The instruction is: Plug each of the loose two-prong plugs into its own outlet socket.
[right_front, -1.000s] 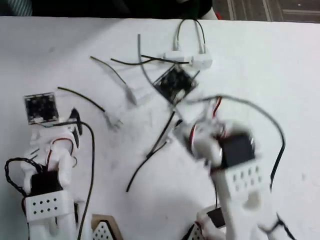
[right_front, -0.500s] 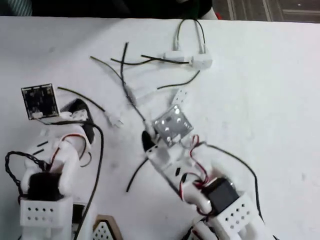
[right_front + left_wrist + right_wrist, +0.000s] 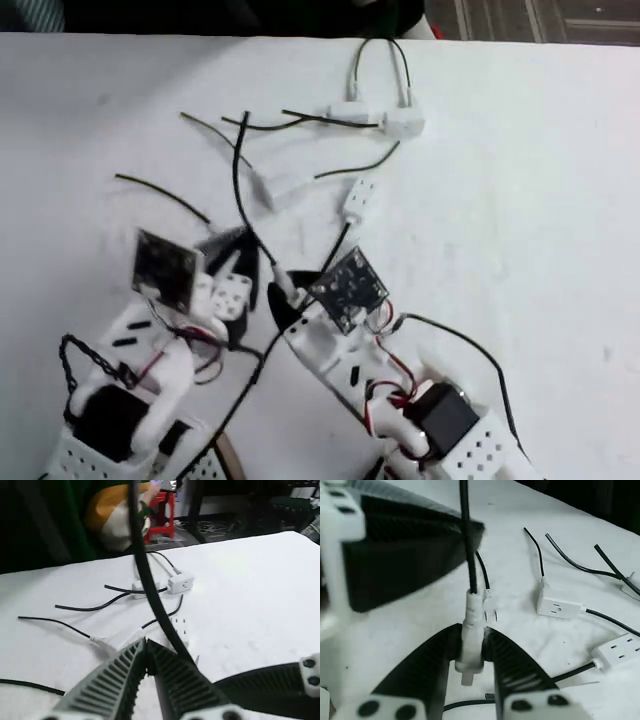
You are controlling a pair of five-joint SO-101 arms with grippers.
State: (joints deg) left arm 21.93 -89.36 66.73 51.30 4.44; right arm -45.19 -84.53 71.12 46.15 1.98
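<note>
Between the fingers of the right gripper (image 3: pixel 470 647) we see a white two-prong plug (image 3: pixel 468 639) clamped upright by its body. A short white stub shows below the fingers, and the black cord (image 3: pixel 465 535) rises straight out of the plug's top end. From the high view this gripper sits toward the near edge of the table (image 3: pixel 520 200), about midway along it. The cord runs from there toward the far edge, bending past a long white outlet block (image 3: pixel 283 186).

Just beside it, on the side of the table's left edge, is the left gripper (image 3: pixel 146 656), its ribbed fingers pressed together with nothing between them. The same black cord crosses close over one of those fingers; it may be touching, but we cannot tell from this angle.

Beyond the left fingertips a second plug (image 3: pixel 101 645) lies flat on the table, well apart from any socket, and its thin black lead (image 3: pixel 55 622) trails toward the left edge.

A single outlet socket (image 3: pixel 360 198) lies near the table's middle, just beside the long block. Close to the far edge sits a far outlet socket (image 3: pixel 403 124), joined by a looped cable (image 3: pixel 380 50) to a smaller white piece (image 3: pixel 346 112). Several loose black cords (image 3: pixel 300 120) cross the table near these.
</note>
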